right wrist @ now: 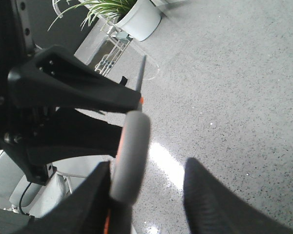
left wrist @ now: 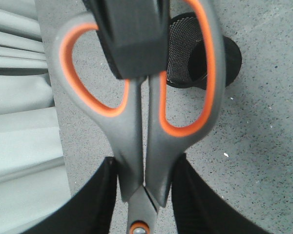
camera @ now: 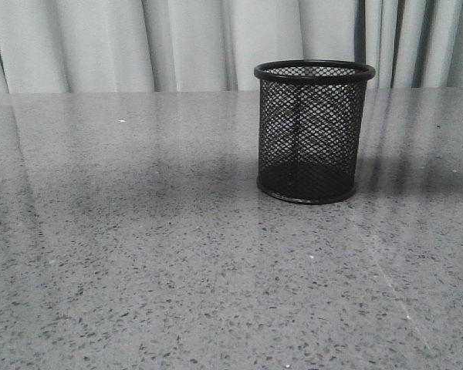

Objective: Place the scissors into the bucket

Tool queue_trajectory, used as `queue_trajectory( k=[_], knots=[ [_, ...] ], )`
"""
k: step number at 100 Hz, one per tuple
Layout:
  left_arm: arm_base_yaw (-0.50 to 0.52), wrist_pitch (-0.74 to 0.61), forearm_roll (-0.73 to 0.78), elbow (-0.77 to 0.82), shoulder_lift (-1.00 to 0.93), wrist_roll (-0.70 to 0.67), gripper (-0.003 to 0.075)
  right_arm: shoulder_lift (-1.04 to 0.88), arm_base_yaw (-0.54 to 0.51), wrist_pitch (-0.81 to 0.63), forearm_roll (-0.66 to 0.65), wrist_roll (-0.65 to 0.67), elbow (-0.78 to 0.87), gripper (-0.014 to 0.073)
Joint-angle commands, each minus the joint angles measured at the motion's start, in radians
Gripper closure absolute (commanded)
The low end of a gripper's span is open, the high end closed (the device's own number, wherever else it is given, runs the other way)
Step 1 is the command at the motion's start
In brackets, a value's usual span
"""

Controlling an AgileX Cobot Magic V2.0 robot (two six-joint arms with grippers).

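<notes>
Pale curtains [camera: 139,42] hang behind a grey speckled table [camera: 139,270], and in the front view only the bucket [camera: 314,131] stands on it, upright, at about two o'clock from the middle of the picture. No arm or gripper shows in that view.

From the left wrist camera, the scissors [left wrist: 136,122] fill the picture, their grey handles lined in orange. The left gripper [left wrist: 142,195] is closed on them: its two black fingers [left wrist: 100,200] press against the outsides of the handle shanks, close to the pivot screw. A black block [left wrist: 132,39] sits between the two handle loops. Past the handles, the bucket lies at about one o'clock, seen from above with its open mouth visible, resting on the table and apart from the scissors.

From the right wrist camera, the scissors appear edge-on, one grey handle loop between the right gripper's [right wrist: 151,204] black fingers [right wrist: 219,200], with a clear gap on the far side, so its jaws are spread and not clamped. The left arm's black gripper grips the scissors at ten o'clock, the thin blade tip [right wrist: 141,73] pointing up beyond it. A potted plant [right wrist: 122,12] stands at twelve o'clock.
</notes>
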Motion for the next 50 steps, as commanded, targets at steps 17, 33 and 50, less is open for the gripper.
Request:
queue_trajectory(
  k=[17,33,50],
  knots=[
    [-0.007,0.006,-0.038,-0.033,-0.04,-0.011,0.0575,-0.023,0.0,-0.005,0.067,-0.025,-0.035,0.0542],
    [-0.007,0.006,-0.038,-0.033,-0.04,-0.011,0.0575,-0.023,0.0,0.003,0.067,-0.025,-0.035,0.0652],
    [-0.007,0.006,-0.038,-0.033,-0.04,-0.011,0.0575,-0.023,0.0,0.004,0.067,-0.025,-0.035,0.0662]
  ],
)
